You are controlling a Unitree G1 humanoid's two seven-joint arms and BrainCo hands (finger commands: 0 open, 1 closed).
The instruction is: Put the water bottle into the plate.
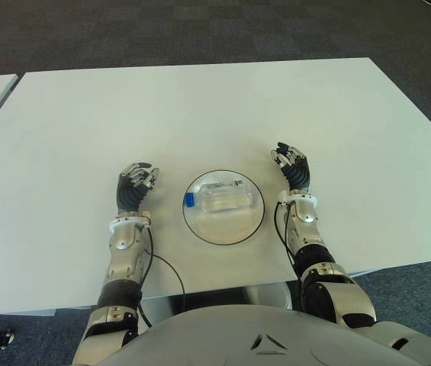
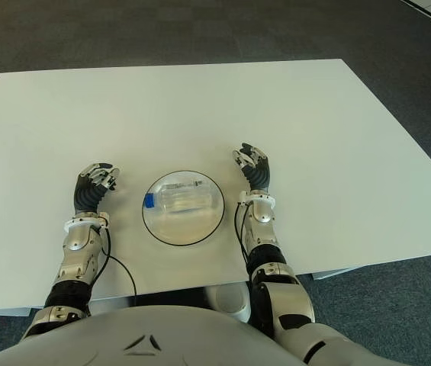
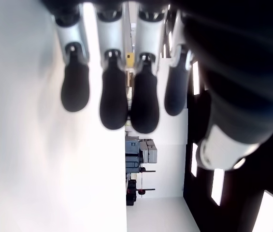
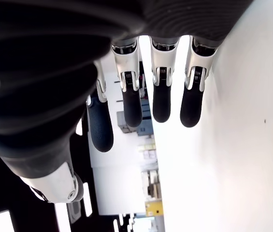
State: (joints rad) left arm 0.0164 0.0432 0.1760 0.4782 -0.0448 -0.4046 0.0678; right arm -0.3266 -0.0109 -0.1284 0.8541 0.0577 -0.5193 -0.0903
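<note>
water bottle point(image 1: 223, 196) lies on its side inside the plate point(image 1: 252, 222) | our left hand point(image 1: 135, 185) and right hand point(image 1: 293, 166) flank the plate, fingers relaxed, holding nothing | we judge placement done; keep both hands clear above the tabletop point(image 1: 200, 114) so the bottle stays put

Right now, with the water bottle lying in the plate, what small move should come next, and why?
Probably only a small retreat of both hands toward the table's near edge. The water bottle already lies on its side inside the plate, the left robot hand and right robot hand flank the plate, the left mostly closed and the right half open, both holding nothing, so the placing looks done.
</note>
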